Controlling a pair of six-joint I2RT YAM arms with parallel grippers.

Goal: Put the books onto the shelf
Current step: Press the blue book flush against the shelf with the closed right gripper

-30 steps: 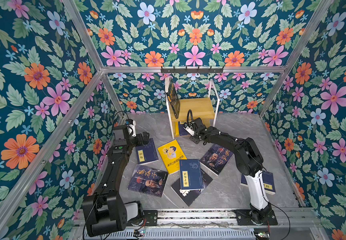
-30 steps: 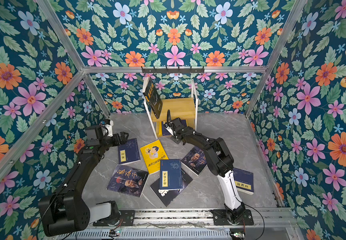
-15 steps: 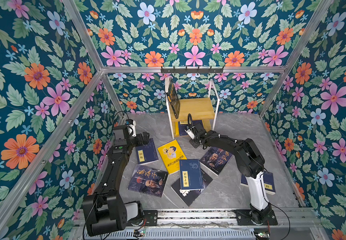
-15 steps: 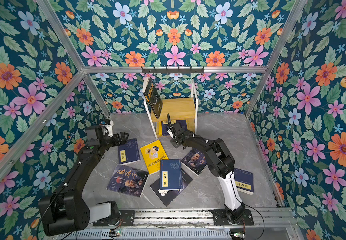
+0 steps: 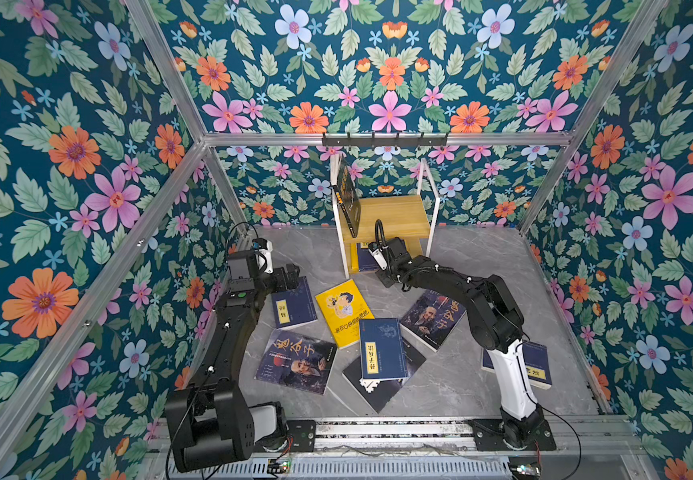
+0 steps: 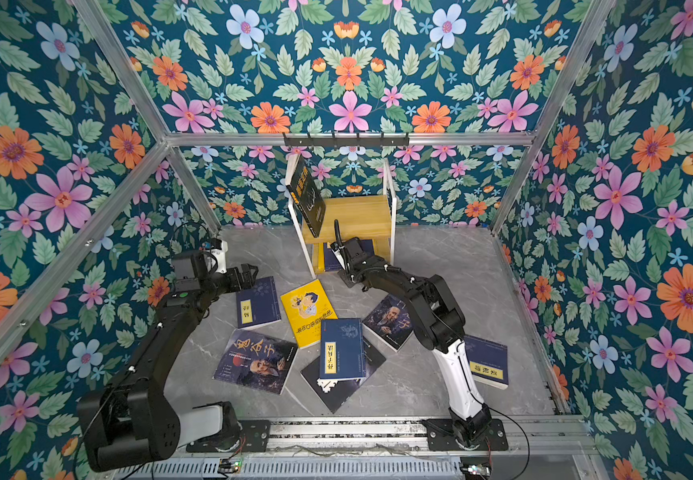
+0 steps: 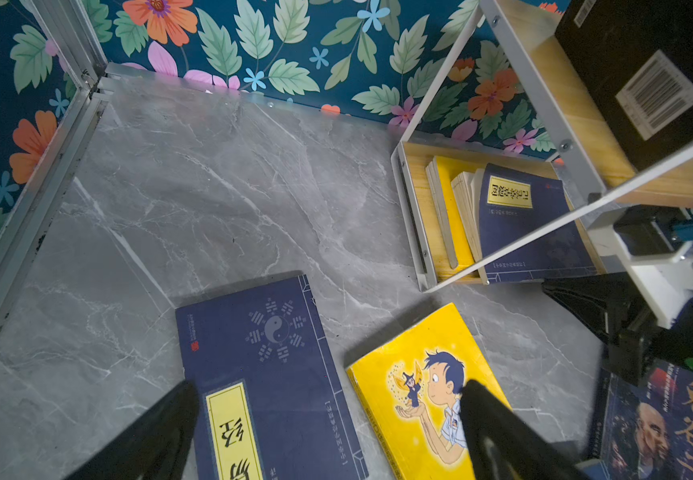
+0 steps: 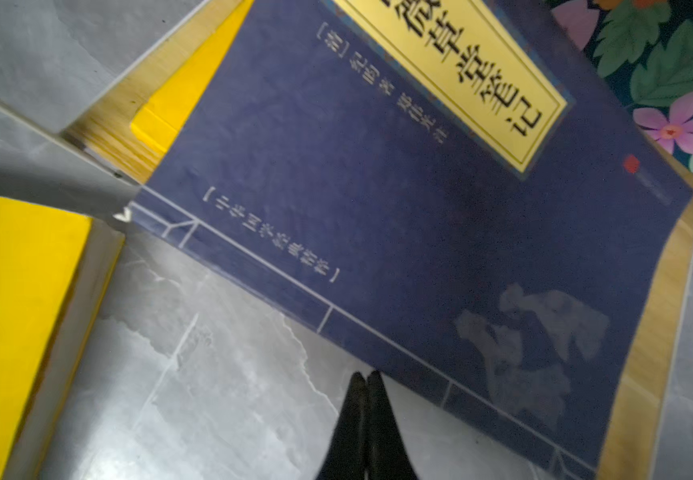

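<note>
At 12 o'clock on the grey marble bench [image 5: 482, 257], against the back wall: the shelf [image 5: 399, 212]. Carries on its top board a black book [image 5: 347, 199], on end and tilted against the frame at the 9 o'clock side. Holds in the lower tier, as the left wrist view shows, a yellow book [image 7: 448, 208] nearest that same side, and a navy book with a yellow label [image 7: 532, 232] leaning on it.

Pressed together and gripping nothing: the right pincer [image 8: 365, 376], low over the bench just in front of the lower tier. Tips right at the bottom edge of that navy cover; contact impossible to judge.

Spread wide and empty: the left pincer [image 7: 328, 386], hovering at 10 o'clock above the far end of a navy yin-yang book [image 5: 293, 305].

Flat on the bench besides:
- a yellow cartoon book [image 5: 345, 311], just beside the yin-yang one, toward the centre
- a portrait book [image 5: 297, 359] at 8 o'clock
- a navy labelled book [image 5: 380, 349] at 6 o'clock, lying across a black-covered book [image 5: 378, 392]
- a second portrait book [image 5: 430, 320] just off centre toward 3 o'clock, partly under the right arm
- one more navy book [image 5: 538, 365] at 4 o'clock, partly hidden behind that arm's white link
</note>
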